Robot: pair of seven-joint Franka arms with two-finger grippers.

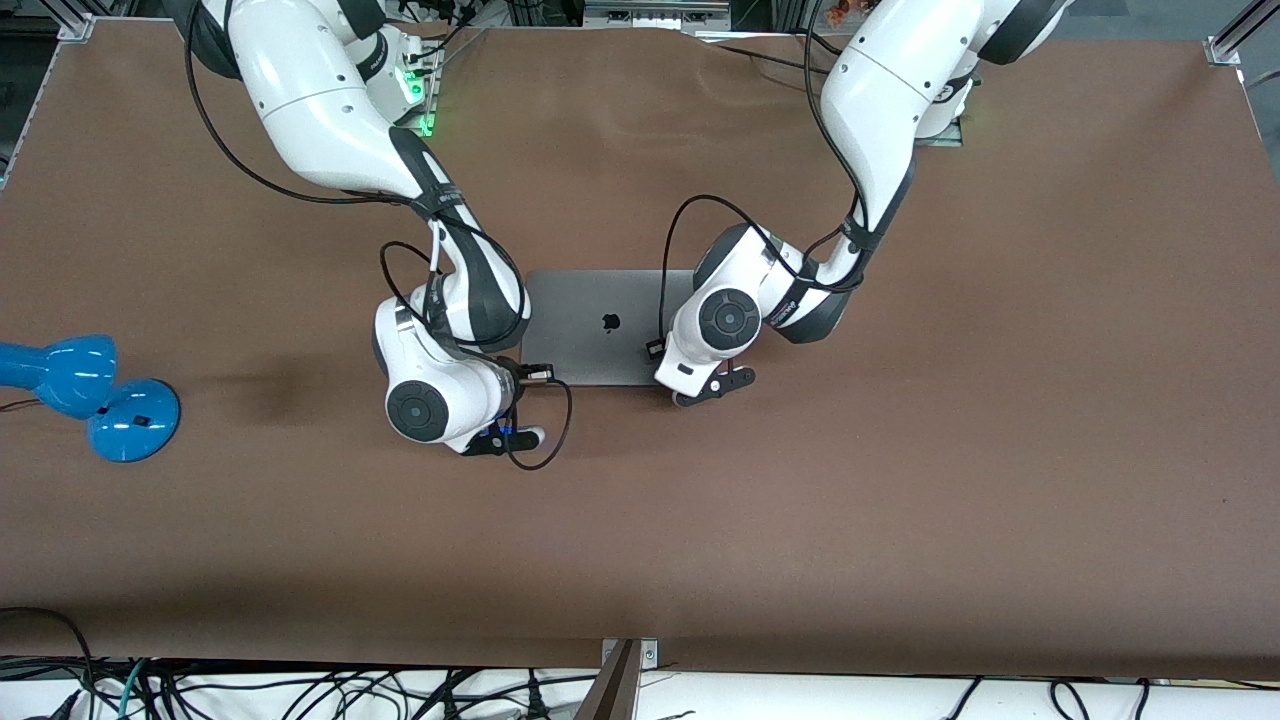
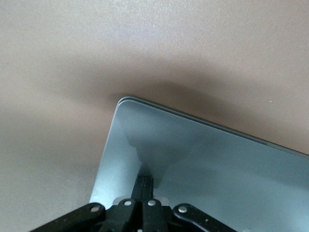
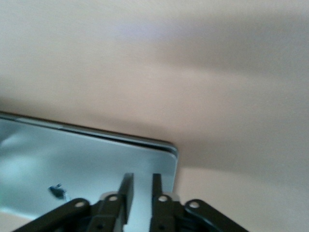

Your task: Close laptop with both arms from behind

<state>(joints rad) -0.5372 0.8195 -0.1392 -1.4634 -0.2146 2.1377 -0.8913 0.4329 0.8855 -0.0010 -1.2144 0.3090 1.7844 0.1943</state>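
The grey laptop lies flat on the brown table, lid down with the dark apple logo facing up. The left arm's wrist hangs over the laptop's end toward the left arm. My left gripper is shut, tips down on the lid near a corner, with nothing between them. The right arm's wrist hangs over the laptop's other end. My right gripper is open by a narrow gap, empty, just above the lid by its corner.
A blue desk lamp lies on the table toward the right arm's end. Black cables loop from both wrists, and more cables run below the table edge nearest the front camera.
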